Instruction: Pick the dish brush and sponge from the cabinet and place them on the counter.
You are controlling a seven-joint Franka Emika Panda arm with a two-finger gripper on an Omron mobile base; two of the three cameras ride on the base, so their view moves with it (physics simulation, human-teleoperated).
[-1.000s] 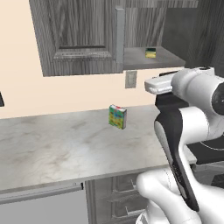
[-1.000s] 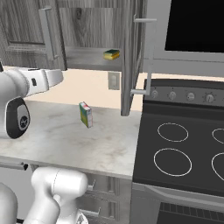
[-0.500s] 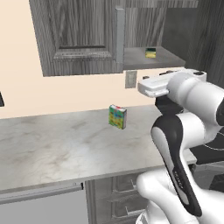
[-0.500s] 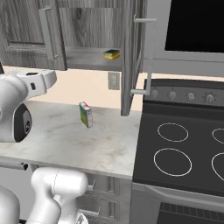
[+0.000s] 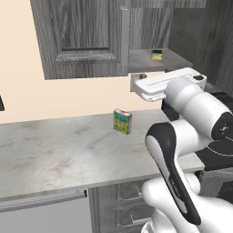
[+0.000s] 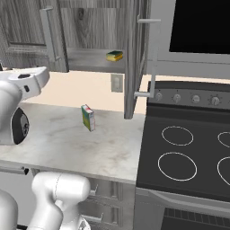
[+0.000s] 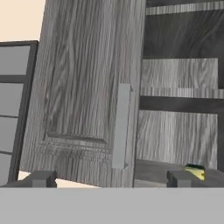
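Left base view: the cabinet fills the top of the frame, dark grey wood grain with a panelled door and a long grey bar handle. Its right side stands open, and on the flat grey shelf inside, upper right of centre, sits the sponge, a small block, green over yellow. Below, the table spreads wide, pale marble with faint veins, against a plain cream wall. A small multicoloured box stands upright on it near the middle. The glossy white arm curves up from the lower right, between the camera and the right end of the table.

Right base view: the sponge rests on the shelf at upper centre, between the closed left door and the open right one. The right door juts forward, its bar handle out in front of the stove's knob panel. A wall socket sits just under the shelf. The box stands on the marble left of centre. A black stovetop with white ring burners takes the right half.

Hand view: two dark fingers, one at, stand wide apart at the bottom, nothing between them. The closed panelled door looms ahead; the sponge peeks out at lower right on the shelf, just above the right finger.
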